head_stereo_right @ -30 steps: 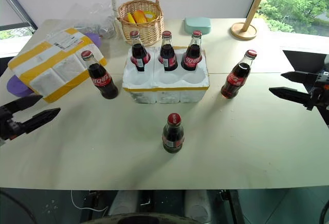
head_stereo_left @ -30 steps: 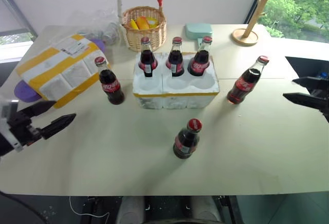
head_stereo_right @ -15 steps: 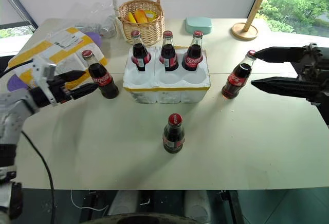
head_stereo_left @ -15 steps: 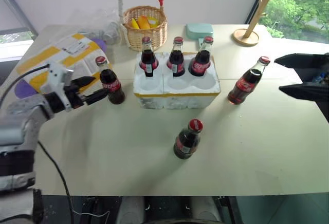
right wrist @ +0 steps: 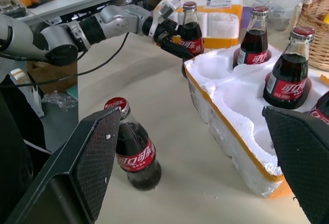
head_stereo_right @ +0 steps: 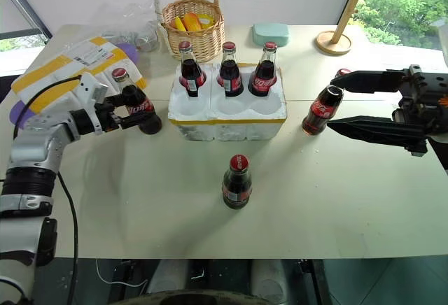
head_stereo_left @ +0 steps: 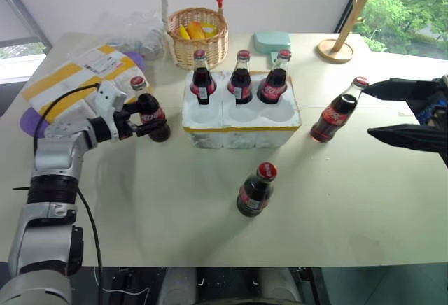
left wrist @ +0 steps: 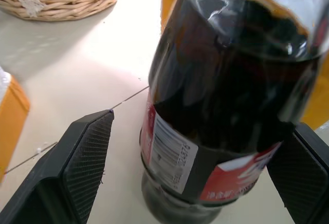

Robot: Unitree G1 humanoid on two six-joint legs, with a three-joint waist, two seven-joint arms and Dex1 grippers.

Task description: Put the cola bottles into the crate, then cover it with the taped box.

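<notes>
The white foam crate [head_stereo_left: 240, 117] stands mid-table with three cola bottles [head_stereo_left: 240, 77] upright in its back wells; its front wells are empty. Three more bottles stand loose on the table: one left of the crate [head_stereo_left: 144, 102], one to its right [head_stereo_left: 338, 111], one in front [head_stereo_left: 255, 189]. My left gripper [head_stereo_left: 148, 126] is open, a finger [left wrist: 87, 157] on each side of the left bottle [left wrist: 226, 106], with gaps between. My right gripper [head_stereo_left: 368, 108] is open just right of the right bottle, apart from it. The yellow-taped box [head_stereo_left: 77, 84] lies at the far left.
A wicker basket [head_stereo_left: 197, 36] of fruit stands behind the crate, with clear plastic bags [head_stereo_left: 140, 39] to its left and a mint-green container [head_stereo_left: 271, 41] to its right. A wooden stand [head_stereo_left: 336, 46] is at the back right. A purple item [head_stereo_left: 31, 119] sticks out under the taped box.
My left arm has swung in from the table's left front edge, and its open gripper now straddles the left bottle. My right gripper has moved left toward the right bottle.
</notes>
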